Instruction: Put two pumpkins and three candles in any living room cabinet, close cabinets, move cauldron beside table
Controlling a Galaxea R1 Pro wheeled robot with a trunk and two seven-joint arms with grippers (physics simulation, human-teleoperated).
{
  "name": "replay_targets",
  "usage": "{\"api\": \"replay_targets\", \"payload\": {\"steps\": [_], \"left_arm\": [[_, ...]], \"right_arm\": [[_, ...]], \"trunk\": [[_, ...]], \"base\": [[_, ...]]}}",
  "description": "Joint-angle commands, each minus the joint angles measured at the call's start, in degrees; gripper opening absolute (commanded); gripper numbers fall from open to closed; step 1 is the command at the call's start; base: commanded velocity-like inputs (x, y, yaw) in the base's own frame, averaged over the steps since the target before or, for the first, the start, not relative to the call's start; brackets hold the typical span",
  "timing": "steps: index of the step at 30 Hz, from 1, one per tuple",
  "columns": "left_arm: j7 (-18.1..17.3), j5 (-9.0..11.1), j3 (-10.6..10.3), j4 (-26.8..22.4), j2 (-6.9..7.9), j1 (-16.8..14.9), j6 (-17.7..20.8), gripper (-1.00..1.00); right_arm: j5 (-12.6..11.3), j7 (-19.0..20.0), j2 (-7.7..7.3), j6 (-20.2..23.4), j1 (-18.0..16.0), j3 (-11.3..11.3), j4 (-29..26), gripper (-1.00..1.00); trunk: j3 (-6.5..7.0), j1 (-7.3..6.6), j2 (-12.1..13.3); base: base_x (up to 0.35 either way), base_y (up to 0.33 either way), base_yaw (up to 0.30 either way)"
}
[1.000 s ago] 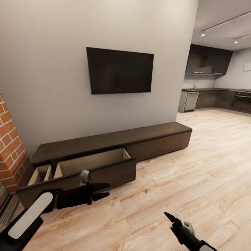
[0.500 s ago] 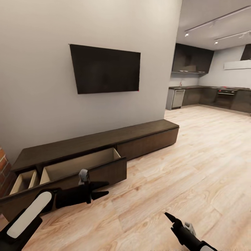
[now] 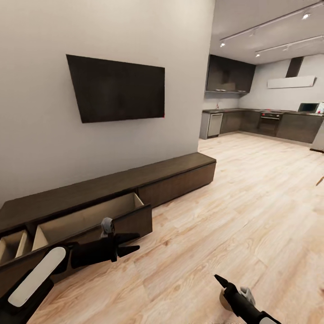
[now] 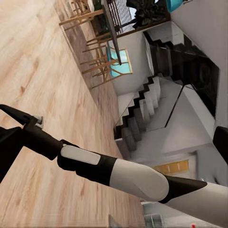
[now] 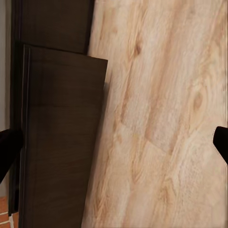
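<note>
Left pincer [image 3: 130, 243] spread above floor in front of cabinet [image 3: 135, 180] stretching along wall.

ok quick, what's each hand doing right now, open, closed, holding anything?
Left hand: open, fingers spread, holding nothing.
Right hand: open, fingers spread, holding nothing.

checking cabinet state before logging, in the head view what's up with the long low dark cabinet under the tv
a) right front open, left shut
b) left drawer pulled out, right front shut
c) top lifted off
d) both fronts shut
b: the cabinet has its left drawer pulled out, showing a pale, empty-looking interior, while the right front sits flush.
</note>
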Motion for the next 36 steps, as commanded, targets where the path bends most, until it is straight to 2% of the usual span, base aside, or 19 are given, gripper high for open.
{"api": "replay_targets", "payload": {"steps": [1,10,23,27,30,31,33,34,36], "left_arm": [[-0.5,-0.4,-0.1,0.0,0.03,0.0,0.0,1.0],[-0.5,-0.4,0.0,0.0,0.02,0.0,0.0,1.0],[-0.4,-0.5,0.1,0.0,0.05,0.0,0.0,1.0],[-0.1,-1.0,0.1,0.0,0.06,0.0,0.0,1.0],[2.9,-1.3,0.1,0.1,0.0,0.0,-0.1,1.0],[5.4,-1.3,0.1,0.1,-0.06,0.0,-0.1,1.0],[11.9,-1.1,0.3,0.1,-0.35,0.0,-0.2,1.0],[13.7,-1.1,0.3,0.1,-0.41,0.0,-0.2,1.0],[21.3,-1.0,0.3,0.0,-0.63,0.0,-0.4,1.0]], "right_arm": [[-0.6,0.1,-0.01,0.3,0.0,0.0,0.0,1.0],[-0.6,0.0,-0.04,-0.1,0.0,0.0,0.1,1.0],[-0.6,-0.1,0.0,-0.3,0.0,0.0,0.1,1.0],[-0.5,-0.2,0.0,-0.7,0.0,0.1,0.0,1.0],[-0.5,-0.7,0.02,-2.7,0.0,0.2,0.0,1.0],[-0.5,-1.9,0.06,-3.4,0.0,0.2,0.0,1.0],[-0.4,-7.0,0.21,-4.1,0.0,0.4,-0.2,1.0],[-0.3,-8.8,0.22,-4.1,0.0,0.4,-0.4,1.0],[0.8,-16.3,0.14,-4.1,0.0,0.5,-0.8,1.0]], "trunk": [[0.05,-0.24,0.4],[1.41,-2.21,4.0],[3.71,-5.07,9.2],[4.39,-5.95,10.8],[4.93,-6.6,12.0],[5.11,-6.82,12.4],[5.46,-7.26,13.2],[5.64,-7.48,13.6],[6.0,-7.92,14.4]], "base": [[0.0,0.0,-0.189],[0.0,0.0,-0.094],[0.0,0.0,-0.259],[0.0,0.0,-0.111],[0.0,0.0,-0.022],[0.0,0.0,-0.01],[0.0,0.0,-0.005],[0.0,0.0,-0.003],[0.0,0.0,-0.002]]}}
